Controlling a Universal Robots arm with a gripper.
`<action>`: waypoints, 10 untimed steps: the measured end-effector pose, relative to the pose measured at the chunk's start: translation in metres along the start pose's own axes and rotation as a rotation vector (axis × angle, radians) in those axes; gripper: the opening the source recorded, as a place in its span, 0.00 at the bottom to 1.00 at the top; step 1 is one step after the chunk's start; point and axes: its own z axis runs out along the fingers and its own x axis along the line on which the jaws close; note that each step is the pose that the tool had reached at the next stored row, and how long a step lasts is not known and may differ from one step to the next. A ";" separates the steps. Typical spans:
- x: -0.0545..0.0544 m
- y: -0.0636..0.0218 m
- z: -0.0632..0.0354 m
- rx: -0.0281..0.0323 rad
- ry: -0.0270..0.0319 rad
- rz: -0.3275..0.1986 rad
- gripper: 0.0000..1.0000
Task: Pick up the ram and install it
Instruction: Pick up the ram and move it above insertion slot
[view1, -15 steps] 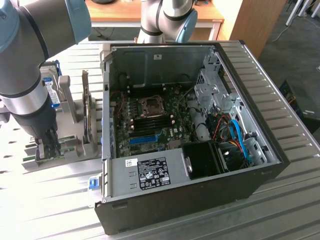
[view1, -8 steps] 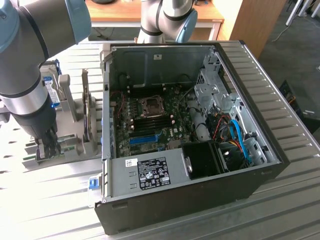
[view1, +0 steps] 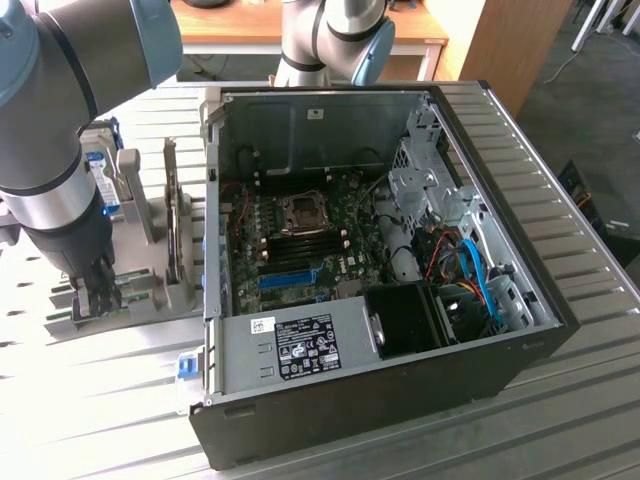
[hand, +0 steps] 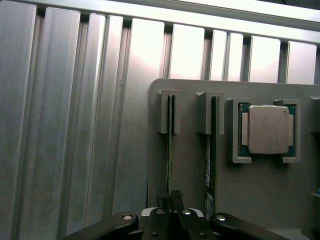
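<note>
Beside tray (hand: 190, 165) edge, claw (hand: 170, 195) pinching ram (hand: 170, 150), twin stick (hand: 212, 150) adjacent

Nothing legible from where I stand. Black sticker (view1: 311, 352) on the grey panel (view1: 240, 362) at 6 o'clock of the open PC case (view1: 400, 405): white print and logos, too small to read. White sticker (view1: 262, 325) at its 10 o'clock: also unreadable. CPU lid (hand: 266, 129) in the holder (hand: 190, 170): faint marks, can't make them out. Ram (hand: 170, 150) sits edge-on, so no readable print.
</note>
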 end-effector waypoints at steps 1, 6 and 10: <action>0.000 0.0000 0.0000 0.0000 0.0000 0.000 0.12; 0.000 0.0000 0.0000 0.0005 -0.0001 0.008 0.12; 0.000 0.0000 0.0000 0.0009 -0.0001 0.012 0.12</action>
